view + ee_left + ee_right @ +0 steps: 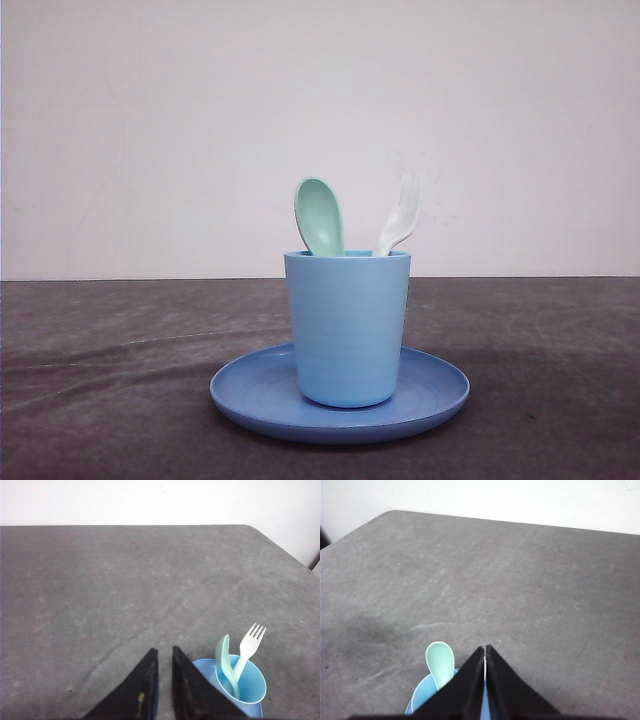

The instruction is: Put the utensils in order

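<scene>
Fork (248,647) and spoon (226,663) upright in cup (248,687) beside left end effector (165,652), fully closed, empty. Right end effector (485,649) pressed closed, empty, beside spoon.

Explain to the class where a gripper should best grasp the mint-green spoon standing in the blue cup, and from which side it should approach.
Probably grip the spoon by its exposed oval bowl, coming from above. Its handle is sunk inside the cup, bowl end up above the rim, and the fork stands close beside it, so a side approach is crowded.
</scene>
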Controlling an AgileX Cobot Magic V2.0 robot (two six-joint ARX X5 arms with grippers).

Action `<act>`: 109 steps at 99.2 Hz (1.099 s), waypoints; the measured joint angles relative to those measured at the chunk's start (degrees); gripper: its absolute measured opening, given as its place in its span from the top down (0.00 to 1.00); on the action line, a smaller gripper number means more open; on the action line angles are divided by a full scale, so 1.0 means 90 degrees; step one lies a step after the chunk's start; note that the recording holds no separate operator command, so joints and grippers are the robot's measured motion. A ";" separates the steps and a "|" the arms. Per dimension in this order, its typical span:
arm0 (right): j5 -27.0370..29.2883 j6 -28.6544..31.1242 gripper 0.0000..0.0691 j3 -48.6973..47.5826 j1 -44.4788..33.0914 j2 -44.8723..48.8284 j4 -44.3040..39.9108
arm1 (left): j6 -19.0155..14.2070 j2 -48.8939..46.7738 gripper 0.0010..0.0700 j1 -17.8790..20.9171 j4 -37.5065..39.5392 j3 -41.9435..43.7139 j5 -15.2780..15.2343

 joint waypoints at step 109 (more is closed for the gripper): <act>0.0000 0.0000 0.99 0.0000 0.0000 0.0000 0.0002 | 0.1178 -0.2016 0.98 0.3990 0.1579 -0.3121 0.0330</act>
